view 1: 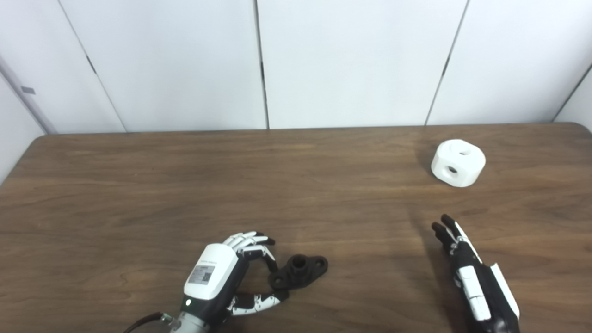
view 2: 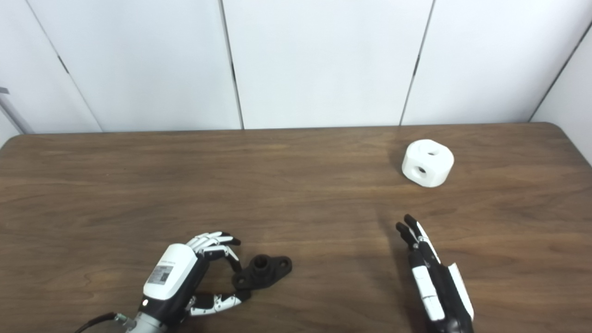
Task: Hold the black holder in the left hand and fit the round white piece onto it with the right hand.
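The left hand [view 1: 217, 277] is cupping, fingers apart, around the black holder [view 1: 299, 271], seemingly just touching it. The right hand [view 1: 471, 277] is hovering flat and empty near the round white piece [view 1: 458, 163].

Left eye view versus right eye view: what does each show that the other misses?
Only the left eye view fully shows a small grey tag on the left wall panel. Only the right eye view fully shows the table's far right corner rounding off, with wall beside it. Both show the left hand curled around one end of the black holder, which lies on the table, the right hand open and empty, and the round white piece farther back, untouched.
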Tool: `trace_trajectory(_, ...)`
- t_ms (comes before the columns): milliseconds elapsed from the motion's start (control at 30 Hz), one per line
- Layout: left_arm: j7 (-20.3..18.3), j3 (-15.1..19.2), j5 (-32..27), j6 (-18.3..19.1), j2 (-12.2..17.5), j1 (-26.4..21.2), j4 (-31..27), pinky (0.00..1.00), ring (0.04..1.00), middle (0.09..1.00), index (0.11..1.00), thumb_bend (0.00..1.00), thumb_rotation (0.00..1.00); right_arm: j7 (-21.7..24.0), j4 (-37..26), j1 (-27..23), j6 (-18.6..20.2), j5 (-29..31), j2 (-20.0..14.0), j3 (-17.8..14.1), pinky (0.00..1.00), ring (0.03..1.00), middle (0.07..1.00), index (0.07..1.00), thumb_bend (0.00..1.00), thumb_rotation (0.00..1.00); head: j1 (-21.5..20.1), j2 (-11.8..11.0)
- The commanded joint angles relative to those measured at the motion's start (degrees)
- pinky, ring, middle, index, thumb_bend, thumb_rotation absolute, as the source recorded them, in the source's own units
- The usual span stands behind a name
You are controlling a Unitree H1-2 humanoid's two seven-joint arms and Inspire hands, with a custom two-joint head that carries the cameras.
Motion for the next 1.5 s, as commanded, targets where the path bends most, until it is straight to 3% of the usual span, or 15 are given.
trace_trajectory(0,1.0,0.4,0.8,-0.8,1.0,-0.4,3.2,0.83,0.837,0.771,0.489,0.51,0.04,0.0,-1.7,0.8,0.5,-0.2,1.3,0.3,1.00,0.961,0.923,0.954,0.61,0.97,-0.6,0.1)
trace_trajectory(267,1.0,0.3,0.4,-2.1,0.6,-1.0,4.0,0.81,0.825,0.759,0.489,0.51,0.04,-0.1,-3.6,0.3,3.0,0.6,0.7,-1.0,1.00,0.961,0.917,0.944,0.61,0.95,-2.5,-0.1)
trace_trajectory(500,1.1,0.0,1.0,-1.4,-0.5,-1.0,3.9,0.80,0.823,0.759,0.488,0.52,0.04,0.7,-6.5,-1.8,4.2,0.8,-2.1,-3.8,0.98,0.962,0.923,0.942,0.61,0.90,-3.3,-0.7)
trace_trajectory(567,1.0,-0.1,1.1,-1.3,-0.6,-1.0,4.1,0.80,0.820,0.761,0.488,0.51,0.04,1.1,-7.3,-2.7,4.9,1.4,-2.7,-4.7,0.93,0.957,0.928,0.945,0.60,0.74,-3.4,-0.9)
trace_trajectory(700,0.6,-0.1,0.6,-1.1,-0.8,-0.9,4.4,0.81,0.820,0.765,0.488,0.51,0.04,1.1,-7.6,-5.0,6.1,0.0,-3.8,-5.6,0.94,0.965,0.935,0.943,0.64,0.58,-3.7,-1.3)
trace_trajectory(833,0.5,0.0,0.7,-0.6,-1.1,-0.6,4.2,0.81,0.822,0.765,0.488,0.52,0.04,0.5,-8.2,-8.8,9.5,-4.9,-5.1,-5.9,0.95,0.960,0.942,0.935,0.69,0.44,-4.0,-1.5)
trace_trajectory(967,0.6,0.2,0.8,-0.6,-1.4,-0.2,3.8,0.80,0.814,0.760,0.487,0.52,0.04,1.3,-8.8,-12.4,13.9,-7.6,-6.9,-6.1,0.94,0.974,0.968,0.922,0.75,0.37,-4.9,-1.5)
trace_trajectory(1167,-0.7,0.2,1.6,0.8,-1.3,0.4,2.5,0.82,0.815,0.760,0.487,0.52,0.04,2.2,-8.9,-18.8,21.3,-19.7,-11.0,-3.9,0.97,0.971,0.957,0.885,0.83,0.36,-6.4,-2.0)
trace_trajectory(1300,-0.7,0.4,1.6,0.7,-1.1,0.6,2.3,0.81,0.807,0.753,0.487,0.52,0.04,2.3,-7.2,-22.4,22.6,-26.1,-13.1,-2.6,1.00,0.987,0.966,0.877,0.84,0.36,-7.3,-2.2)
trace_trajectory(1467,-1.3,0.6,1.2,1.0,-0.8,0.6,2.2,0.81,0.808,0.753,0.487,0.52,0.04,2.9,-4.8,-25.8,22.0,-29.7,-14.8,-2.2,0.98,0.999,0.985,0.885,0.83,0.34,-9.2,-2.9)
